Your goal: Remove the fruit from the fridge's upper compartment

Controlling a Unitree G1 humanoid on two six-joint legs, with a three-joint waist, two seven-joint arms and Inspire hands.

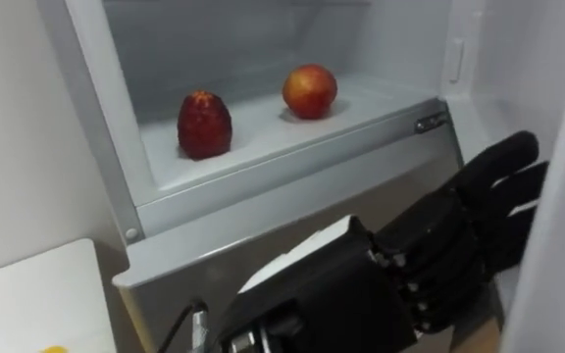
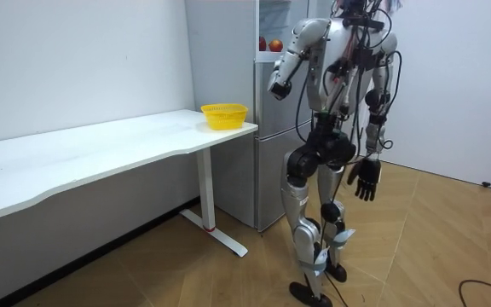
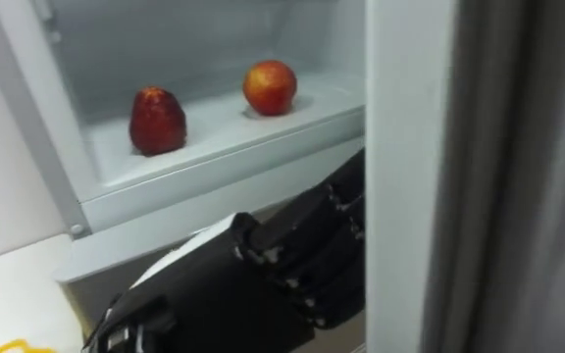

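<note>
The robot stands upright on the wooden floor, right in front of the fridge [image 2: 273,170], whose upper compartment is open. Looking down from its head, two fruits rest on the white shelf [image 1: 263,135] inside: a dark red fruit [image 1: 204,125] near the front left, and a rounder red-orange fruit [image 1: 309,90] at about two o'clock from it, further back, the two clearly apart. Neither is touched by anything. The left hand [image 1: 430,250] is raised in front of the fridge, below the shelf's front edge, with the dark fruit at roughly ten o'clock from it and the round one at eleven. Its fingers [image 1: 503,181] are stretched out, loosely spread and pointing towards two o'clock, near the edge of the white fridge door [image 1: 557,255]; they hold nothing. From across the room, the right hand [image 2: 365,181] hangs at the robot's side with relaxed fingers, also empty. At nine o'clock from the robot in that room view, a yellow basket [image 2: 225,115] sits on the end of a long white table [image 2: 101,152], just beside the fridge.
</note>
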